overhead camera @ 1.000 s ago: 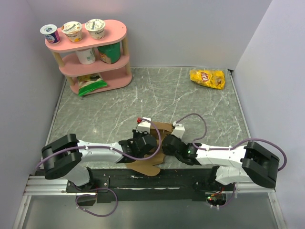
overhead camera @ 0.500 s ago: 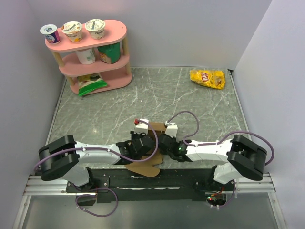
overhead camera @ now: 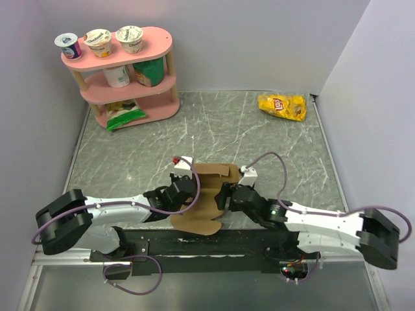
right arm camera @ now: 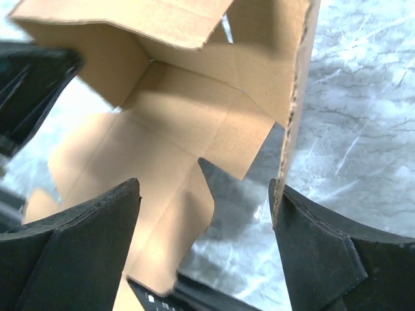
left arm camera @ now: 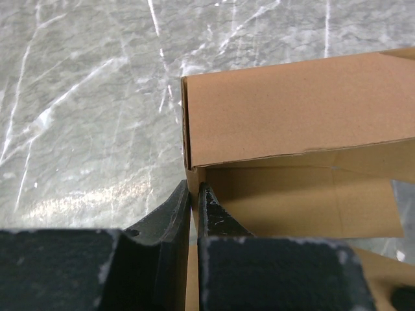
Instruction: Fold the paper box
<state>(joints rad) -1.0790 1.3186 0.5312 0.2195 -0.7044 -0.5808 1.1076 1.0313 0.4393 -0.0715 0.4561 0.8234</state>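
The paper box (overhead camera: 206,194) is plain brown cardboard, partly folded, lying near the front edge of the table between both arms. In the left wrist view my left gripper (left arm camera: 194,189) is shut on a thin side wall of the box (left arm camera: 292,110), at its left corner. From above, the left gripper (overhead camera: 189,190) sits at the box's left side. My right gripper (overhead camera: 222,195) is at the box's right side. Seen from the right wrist, the right gripper (right arm camera: 204,188) stands open over the box's open inside (right arm camera: 181,110), and a raised cardboard edge rests against its right finger (right arm camera: 305,227).
A pink shelf (overhead camera: 123,71) with yogurt cups and packets stands at the back left. A yellow chip bag (overhead camera: 282,105) lies at the back right. A black rail (overhead camera: 194,246) runs along the near edge under the box's front flap. Grey walls close in three sides.
My right gripper has opened and let go of the box, and its arm has swung out to the right. The box now sits wider, more opened out. The left gripper stays shut on it.
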